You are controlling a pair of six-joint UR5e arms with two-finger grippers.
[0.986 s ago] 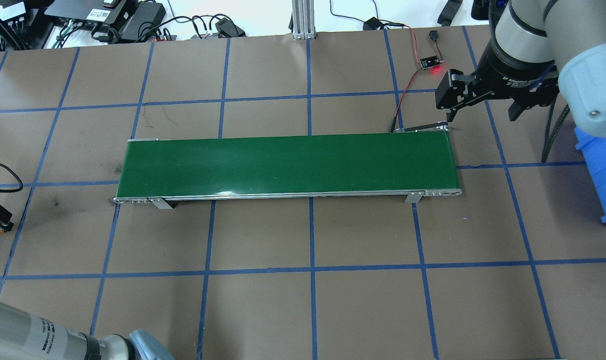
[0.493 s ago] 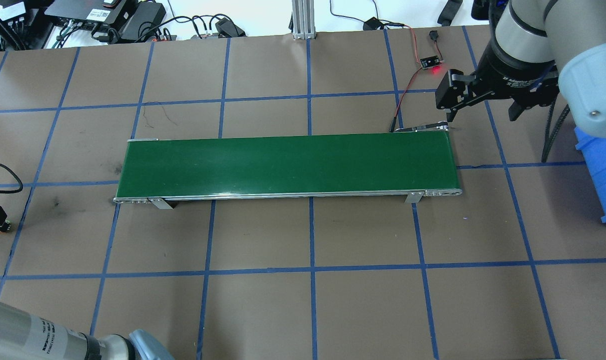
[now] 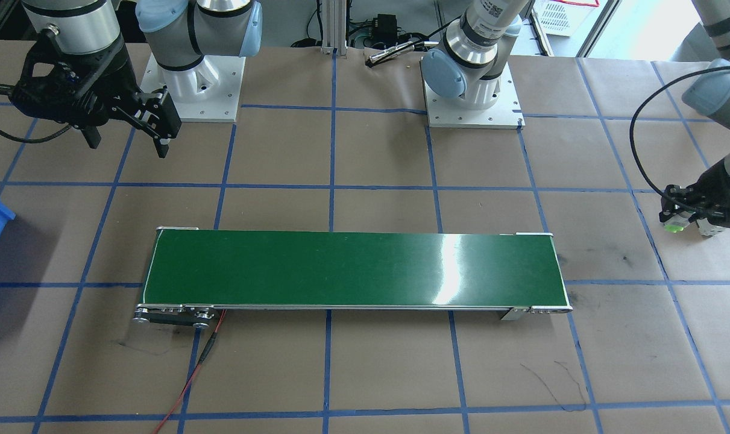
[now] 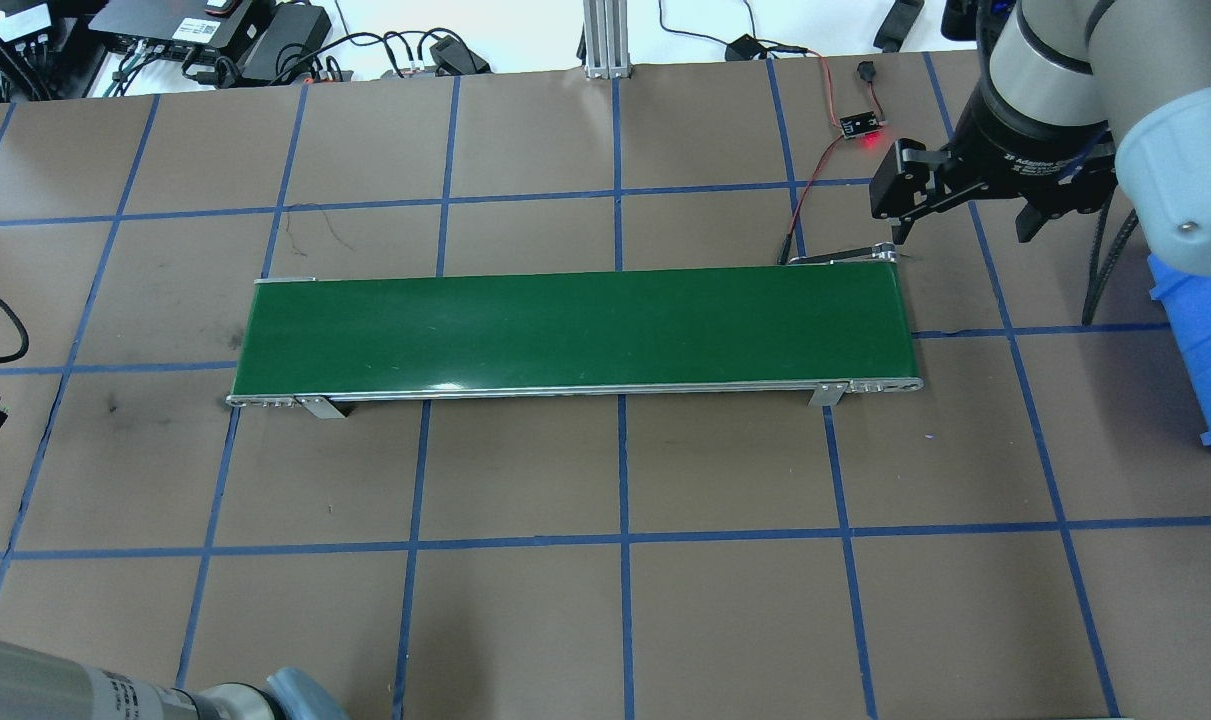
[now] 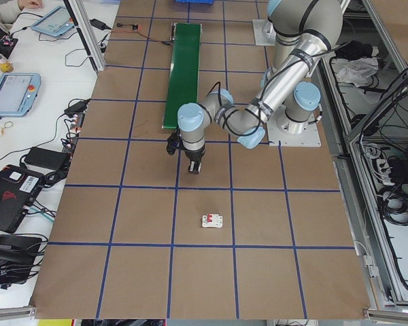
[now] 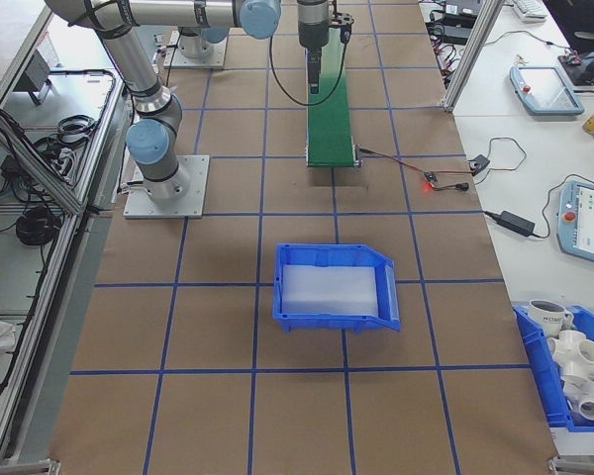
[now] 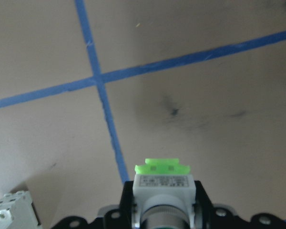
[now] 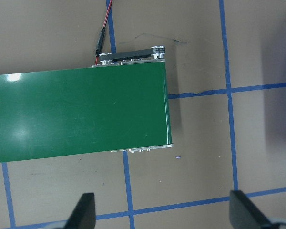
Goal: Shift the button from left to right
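Button [image 7: 162,183] sits clamped in my left pincer [image 3: 690,218], held above the table [image 4: 525,620] beyond the conveyor's [image 4: 575,330] end. My right pincer [image 8: 159,214] hangs spread wide, empty, over the conveyor's other end.

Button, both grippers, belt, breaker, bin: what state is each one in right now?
Button: gripped, lifted off the table.
Left gripper: shut on the button, beyond the belt's left end.
Right gripper: open, empty, above the belt's right end.
Belt: bare, nothing on it.
Breaker: lying on the table, untouched.
Bin: empty.
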